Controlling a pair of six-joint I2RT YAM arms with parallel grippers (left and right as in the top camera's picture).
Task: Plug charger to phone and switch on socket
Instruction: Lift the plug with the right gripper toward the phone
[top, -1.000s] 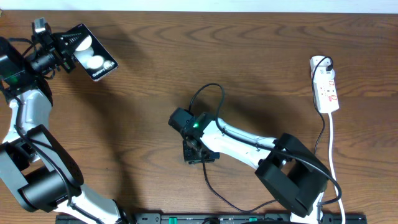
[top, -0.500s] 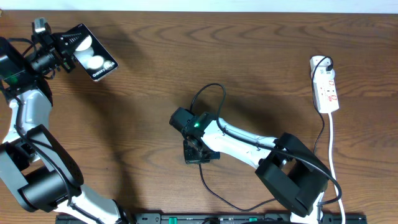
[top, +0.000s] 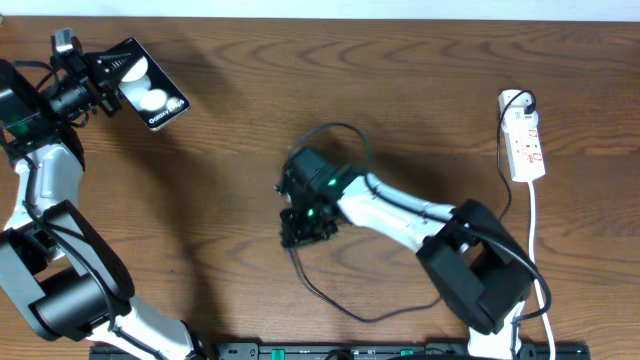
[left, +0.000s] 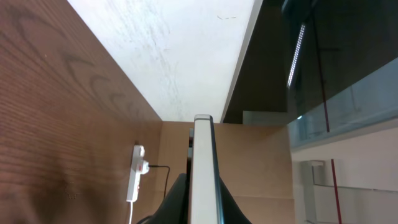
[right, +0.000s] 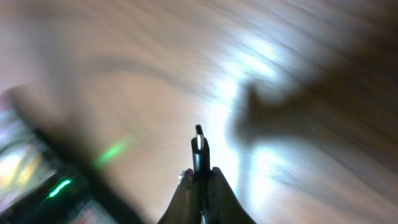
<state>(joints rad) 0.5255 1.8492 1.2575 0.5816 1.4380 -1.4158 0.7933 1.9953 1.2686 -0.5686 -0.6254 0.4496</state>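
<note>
My left gripper (top: 112, 82) is shut on the black phone (top: 149, 85) and holds it up at the far left. In the left wrist view the phone shows edge-on (left: 203, 168) between the fingers. My right gripper (top: 305, 228) is at mid table, shut on the charger plug tip (right: 199, 144), which sticks up between the fingers (right: 199, 177) in a blurred view. The thin black charger cable (top: 325, 300) (top: 335, 128) loops from the gripper toward the front edge. The white socket strip (top: 523, 135) lies at the far right.
The socket strip's white cord (top: 533, 240) runs toward the front right. A black plug sits in the strip's far end (top: 524, 100). A black rail (top: 300, 351) runs along the front edge. The strip also shows far off in the left wrist view (left: 134, 174).
My right gripper has swung left and turned with the plug tip, dragging the cable loop with it. The left arm and phone have not moved.
</note>
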